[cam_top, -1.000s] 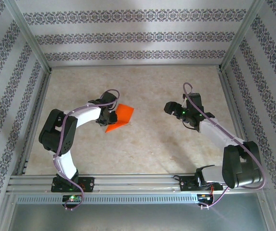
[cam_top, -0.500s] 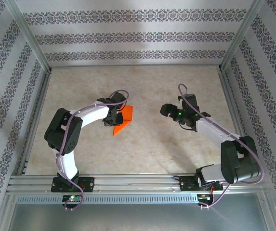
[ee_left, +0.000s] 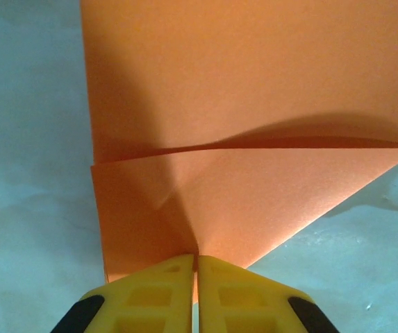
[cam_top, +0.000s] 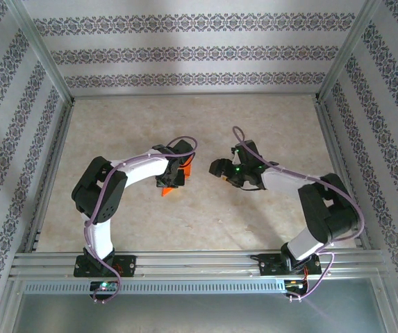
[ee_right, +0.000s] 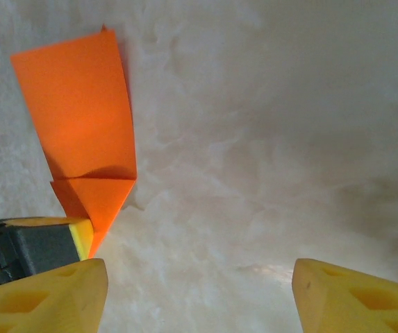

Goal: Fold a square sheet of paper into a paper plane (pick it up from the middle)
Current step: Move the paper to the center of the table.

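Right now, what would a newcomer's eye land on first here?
The bright orange-red paper stands out, creased with a folded flap, pressed down by the shut left gripper over the middle of the table. Facing it, the right gripper hangs open, its yellow fingers spread wide.

White shells and black joints are seen on the left arm (cam_top: 143, 172) and right arm (cam_top: 285, 182), lilac cables (cam_top: 130, 164) are looped along both, and the left gripper (ee_left: 196, 260) and right gripper (ee_right: 199, 274) are tipped with moulded yellow fingers (ee_left: 153, 295).
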`<move>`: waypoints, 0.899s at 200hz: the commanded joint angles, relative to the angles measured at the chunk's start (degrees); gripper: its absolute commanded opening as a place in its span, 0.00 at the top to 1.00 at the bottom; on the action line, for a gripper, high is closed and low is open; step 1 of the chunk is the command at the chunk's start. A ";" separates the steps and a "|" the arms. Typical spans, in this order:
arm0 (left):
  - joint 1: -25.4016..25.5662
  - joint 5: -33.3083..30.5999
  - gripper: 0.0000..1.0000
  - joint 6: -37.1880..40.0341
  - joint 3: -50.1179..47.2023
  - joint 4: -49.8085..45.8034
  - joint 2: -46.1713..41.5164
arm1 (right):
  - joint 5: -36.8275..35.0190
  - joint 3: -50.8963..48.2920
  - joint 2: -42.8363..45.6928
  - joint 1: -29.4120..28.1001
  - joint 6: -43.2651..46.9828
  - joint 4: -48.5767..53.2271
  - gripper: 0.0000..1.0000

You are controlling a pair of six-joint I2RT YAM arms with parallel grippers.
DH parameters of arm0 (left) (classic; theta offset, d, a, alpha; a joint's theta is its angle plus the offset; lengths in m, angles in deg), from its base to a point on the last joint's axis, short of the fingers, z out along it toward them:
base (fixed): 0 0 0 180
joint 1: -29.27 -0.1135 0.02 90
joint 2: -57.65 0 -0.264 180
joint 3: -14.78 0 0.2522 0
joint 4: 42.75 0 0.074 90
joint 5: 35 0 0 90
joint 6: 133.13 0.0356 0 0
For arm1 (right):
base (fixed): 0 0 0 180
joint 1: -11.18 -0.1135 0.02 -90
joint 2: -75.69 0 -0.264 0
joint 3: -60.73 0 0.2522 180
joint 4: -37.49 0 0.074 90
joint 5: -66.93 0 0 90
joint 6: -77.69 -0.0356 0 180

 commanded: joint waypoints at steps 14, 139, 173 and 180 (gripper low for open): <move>-0.46 -0.71 0.89 -0.48 1.80 -0.59 -3.72 | 2.84 3.58 -3.64 -2.20 -3.66 -3.73 0.31; -6.99 -0.01 0.92 -1.77 -2.39 5.03 -0.81 | 2.76 11.00 -12.12 -6.88 -8.30 -2.56 0.42; -7.39 -0.25 0.94 -2.53 -3.07 5.05 -0.01 | 1.72 13.15 -14.34 -8.13 -10.75 -1.30 0.48; -7.42 -0.10 0.95 -2.56 -3.20 5.05 0.13 | 1.72 13.62 -14.94 -8.35 -11.16 -1.19 0.49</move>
